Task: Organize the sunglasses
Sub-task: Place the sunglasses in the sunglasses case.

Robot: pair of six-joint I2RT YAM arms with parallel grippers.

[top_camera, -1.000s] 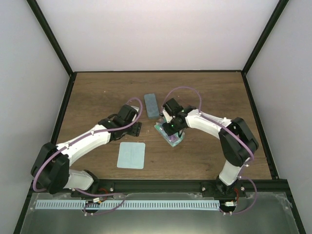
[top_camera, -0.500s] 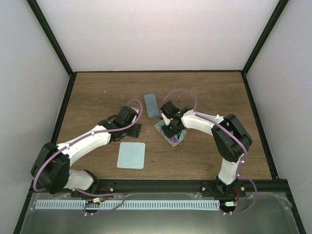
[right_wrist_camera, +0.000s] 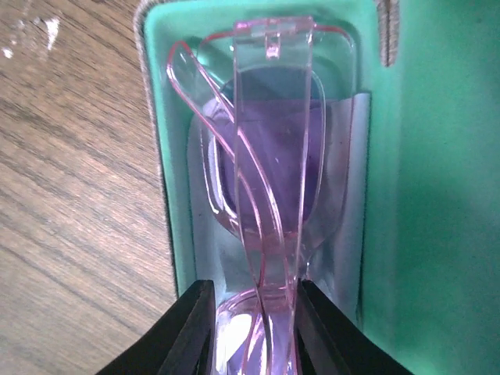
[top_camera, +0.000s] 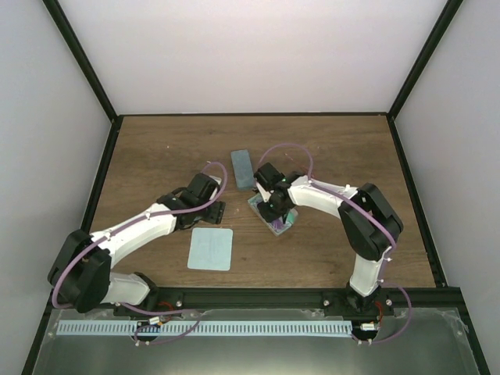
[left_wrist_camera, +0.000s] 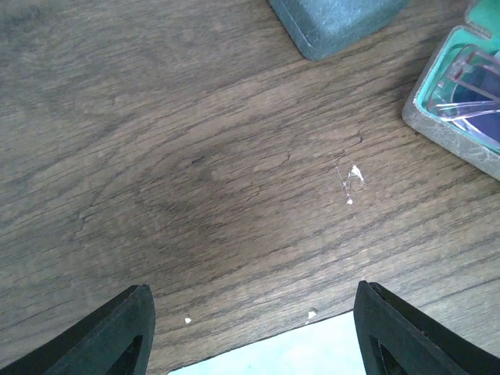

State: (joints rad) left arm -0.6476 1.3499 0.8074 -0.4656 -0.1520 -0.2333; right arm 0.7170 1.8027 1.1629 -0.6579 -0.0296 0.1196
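Roughly halfway, judging by the layout. Done: pink sunglasses (right_wrist_camera: 269, 156) folded and laid inside the open green-lined case (right_wrist_camera: 406, 195) at mid-bench (top_camera: 328, 148). Left: shutting that lid, plus the red-orange pair, nowhere in view; possibly inside the closed blue-grey case (top_camera: 243, 168), cannot tell. On the right pincer (right_wrist_camera: 258, 328), fingers hugging the pink frame either side; clamped or just freed, cannot tell. As for the left pincer (left_wrist_camera: 254, 336): spread wide, empty, over bare wood by the teal cloth (top_camera: 212, 248). Since a second ago: right elbow drawn inward, wrist nudged left; left arm unmoved.

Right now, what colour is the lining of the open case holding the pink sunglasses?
Green lining, best seen in the right wrist view.
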